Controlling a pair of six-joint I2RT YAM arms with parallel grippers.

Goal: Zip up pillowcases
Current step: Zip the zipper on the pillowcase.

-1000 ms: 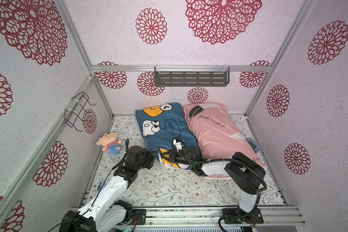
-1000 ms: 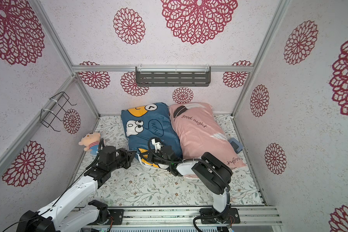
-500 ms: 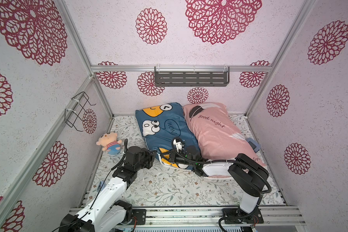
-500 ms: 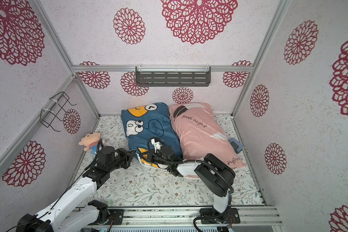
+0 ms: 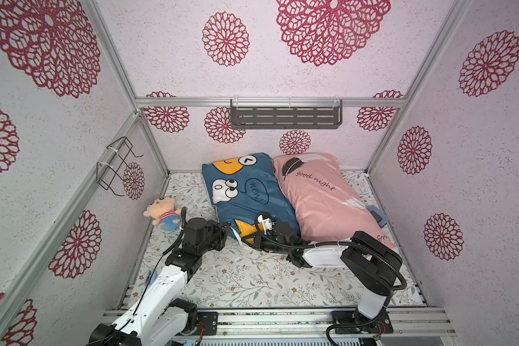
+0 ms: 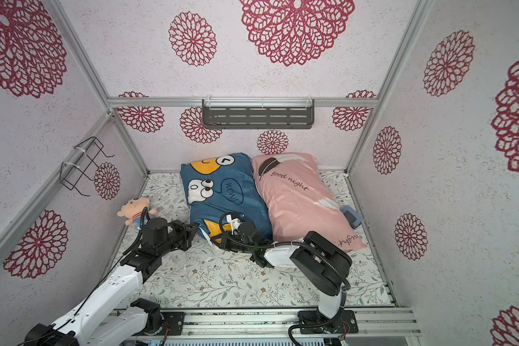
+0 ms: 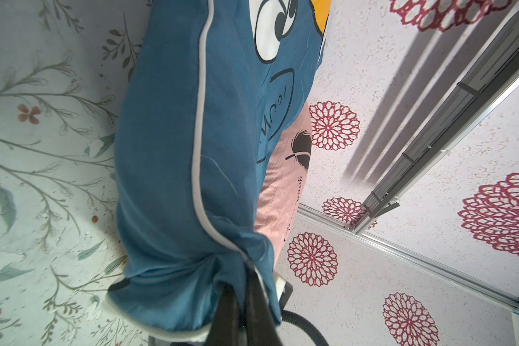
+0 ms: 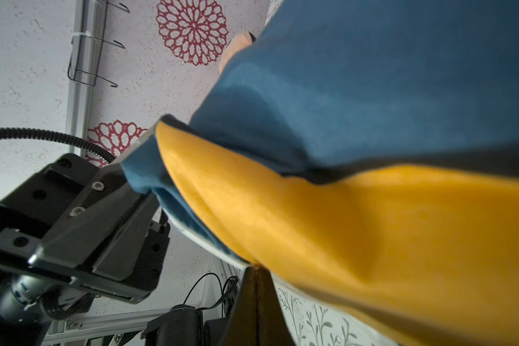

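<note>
Since both hands have shifted a little over the last second, don't log this as a held position.

- Worktop (image 5: pixel 252 278): floral cover. Both cases lie toward the back, side by side and touching.
- Pink pillowcase (image 5: pixel 321 197): on the right of the pair, not gripped and unmoved. The right arm passes in front of its near end.
- Blue pillowcase (image 5: pixel 240 191): on the left of the pair, in the same place. Its near end is bunched between your two hands.
- Left hand (image 5: pixel 226 229): stays clamped on the near left corner of the blue case.
- Right hand (image 5: pixel 247 238): stays clamped on the near edge by the yellow patch (image 8: pixel 312 224), just beside the left hand.
- Plush doll (image 5: pixel 162 211): against the left wall, unmoved.
- Zip slider: you cannot make it out in any view.

Judgement: the edge is gripped, but no closing travel shows. Both cases probably remain to be zipped.
</note>
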